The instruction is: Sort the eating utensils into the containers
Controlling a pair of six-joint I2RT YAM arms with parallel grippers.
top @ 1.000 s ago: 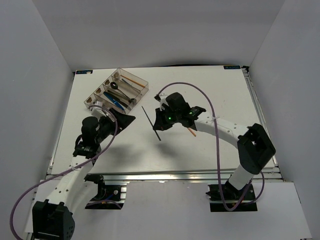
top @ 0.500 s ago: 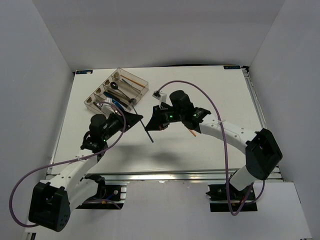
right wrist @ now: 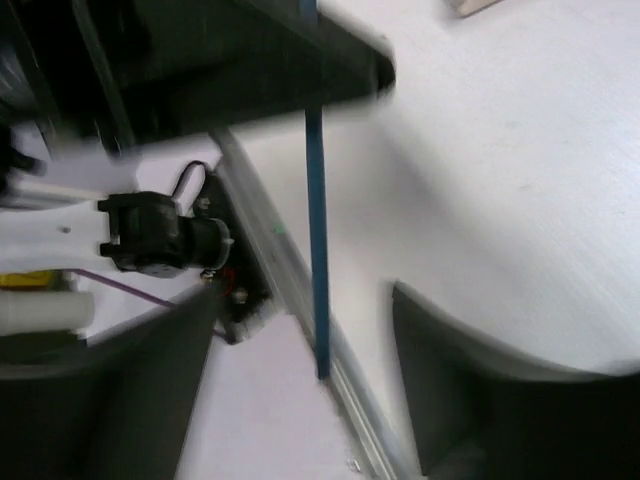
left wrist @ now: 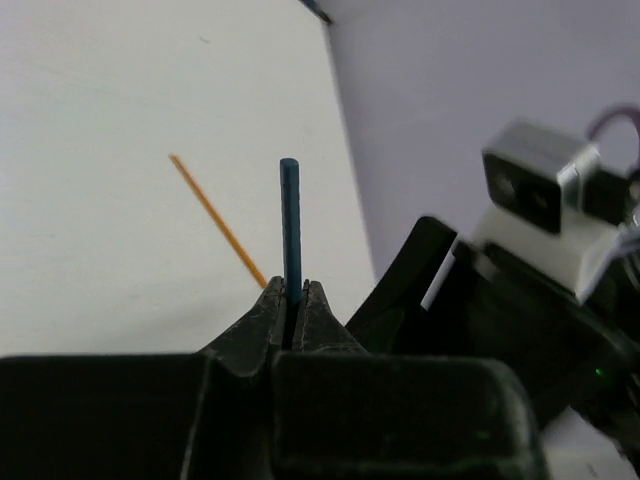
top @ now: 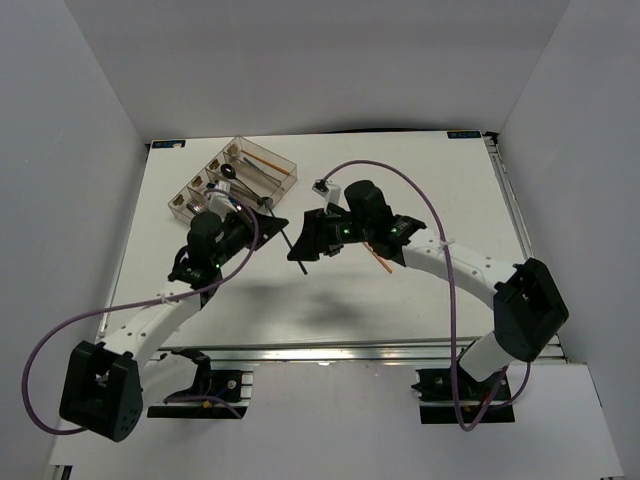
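Note:
A dark blue chopstick [left wrist: 290, 215] stands upright between my left gripper's [left wrist: 290, 289] jaws, which are shut on its lower end. In the top view that chopstick [top: 289, 238] hangs above the table middle between my left gripper [top: 272, 222] and my right gripper [top: 298, 248]. In the right wrist view the chopstick [right wrist: 316, 250] runs down between the right gripper's [right wrist: 320, 385] fingers, which stand wide apart and do not touch it. An orange chopstick [top: 378, 260] lies on the table by the right arm. The clear containers tray [top: 272, 156] at back left holds several utensils.
The orange chopstick [left wrist: 215, 215] lies flat on the white table beyond my left jaws. The right arm's wrist and camera [left wrist: 545, 185] sit close on the right of the left gripper. White walls enclose the table on three sides.
My left gripper swung right to the blue chopstick and shut on it. My right gripper, which held that chopstick, has opened and let go.

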